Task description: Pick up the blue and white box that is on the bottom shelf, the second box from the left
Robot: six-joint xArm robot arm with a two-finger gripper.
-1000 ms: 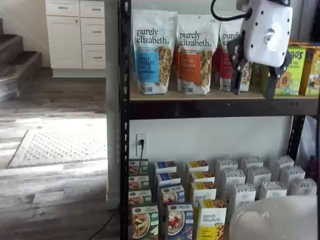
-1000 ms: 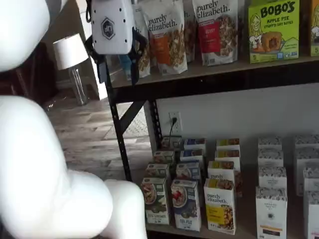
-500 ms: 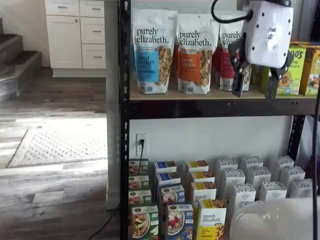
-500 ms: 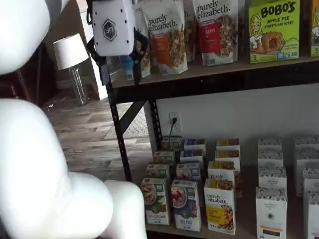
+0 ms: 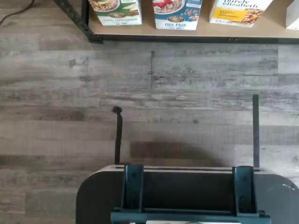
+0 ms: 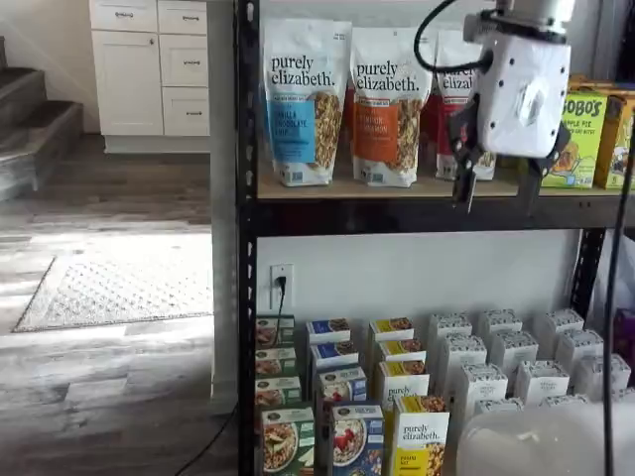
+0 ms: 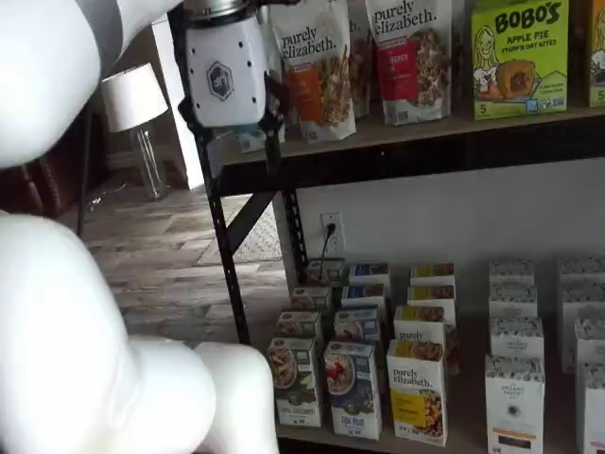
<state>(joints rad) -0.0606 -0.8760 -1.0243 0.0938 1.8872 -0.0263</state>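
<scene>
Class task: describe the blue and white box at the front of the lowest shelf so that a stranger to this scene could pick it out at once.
Find the black metal rack and look at its bottom shelf, packed with rows of small boxes. In the front row, the blue and white box stands between a green box and a yellow box. It alone shows red berries in its bowl.

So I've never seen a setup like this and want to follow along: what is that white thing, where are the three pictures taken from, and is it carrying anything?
The white thing is a robot arm's tool: a white body with two black fingers, seen in both shelf views. Those two pictures come from fixed cameras facing the rack. The third comes from a camera on the arm's wrist, looking down at the wooden floor and the front edge of the bottom shelf. That shelf holds rows of small cereal boxes, among them the blue and white box between a green box and a yellow box. Granola bags stand one level up. The tool is open and holds nothing.
</scene>
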